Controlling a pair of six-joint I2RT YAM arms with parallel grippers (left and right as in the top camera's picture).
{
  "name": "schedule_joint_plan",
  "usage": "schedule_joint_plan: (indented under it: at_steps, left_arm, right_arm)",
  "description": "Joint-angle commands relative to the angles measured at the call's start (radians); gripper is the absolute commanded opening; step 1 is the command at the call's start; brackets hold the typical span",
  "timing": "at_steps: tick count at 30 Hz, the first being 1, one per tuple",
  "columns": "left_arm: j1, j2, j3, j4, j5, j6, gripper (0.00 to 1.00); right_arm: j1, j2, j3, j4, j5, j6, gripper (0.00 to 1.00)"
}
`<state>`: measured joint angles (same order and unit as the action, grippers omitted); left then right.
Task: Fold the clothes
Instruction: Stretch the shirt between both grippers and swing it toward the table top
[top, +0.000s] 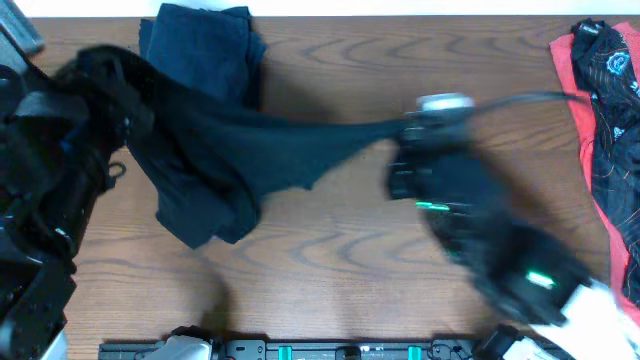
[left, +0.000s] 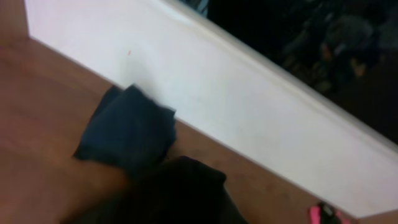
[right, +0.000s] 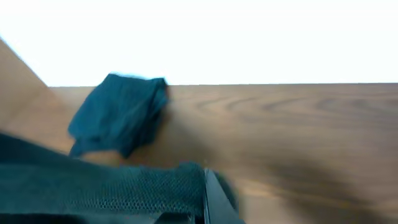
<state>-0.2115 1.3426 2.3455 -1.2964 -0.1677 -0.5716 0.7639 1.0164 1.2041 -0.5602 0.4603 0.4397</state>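
Note:
A dark T-shirt hangs stretched above the table between my two grippers, sagging at the left. My right gripper is shut on its right tip. In the right wrist view the meshy fabric lies across the jaws. My left gripper holds the shirt's left end. In the left wrist view dark cloth covers the jaws. A folded navy T-shirt lies at the far edge and also shows in both wrist views. Both wrist views are blurred.
A black and coral-red T-shirt lies crumpled at the far right edge; its tip shows in the left wrist view. A white wall runs along the back of the wooden table.

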Motion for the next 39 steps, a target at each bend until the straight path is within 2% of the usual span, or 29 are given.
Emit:
schedule_joint_plan:
  at_steps: [1,6,8,15,20,24,26,32,36,39]
  left_arm:
    - [-0.003,0.002,0.021,-0.033,0.064,0.018,0.06]
    - [-0.005,0.032,0.021,-0.063,0.314,0.072,0.06]
    - [-0.013,0.041,0.021,-0.083,0.367,0.082,0.06]
    - [-0.104,0.042,0.021,-0.179,0.366,0.104,0.06]
    - [-0.119,0.067,0.020,-0.209,0.355,0.104,0.06]
    - [-0.119,0.138,0.019,-0.186,0.222,0.105,0.06]
    - [-0.119,0.203,0.019,-0.161,0.180,0.109,0.06]
    - [-0.119,0.414,0.019,-0.022,0.182,0.172,0.06]
    - [-0.114,0.537,0.019,0.147,0.181,0.238,0.06]
    - [-0.108,0.591,0.019,0.310,0.176,0.293,0.06]
  right_arm:
    - [-0.090,-0.113,0.076,-0.069,-0.057,0.020,0.01]
    - [-0.174,-0.210,0.137,-0.179,-0.057,0.019,0.01]
    - [-0.191,-0.225,0.159,-0.211,-0.057,0.019,0.01]
    - [-0.208,-0.226,0.262,-0.296,-0.057,0.019,0.01]
    - [-0.208,-0.219,0.286,-0.315,-0.011,0.020,0.01]
    - [-0.215,-0.177,0.286,-0.328,0.049,0.031,0.01]
    - [-0.237,-0.129,0.286,-0.331,0.060,0.039,0.01]
    - [-0.379,0.072,0.286,-0.267,-0.008,0.019,0.01]
    - [-0.529,0.251,0.293,-0.086,-0.253,-0.053,0.01]
    - [-0.630,0.377,0.367,0.005,-0.457,-0.063,0.01]
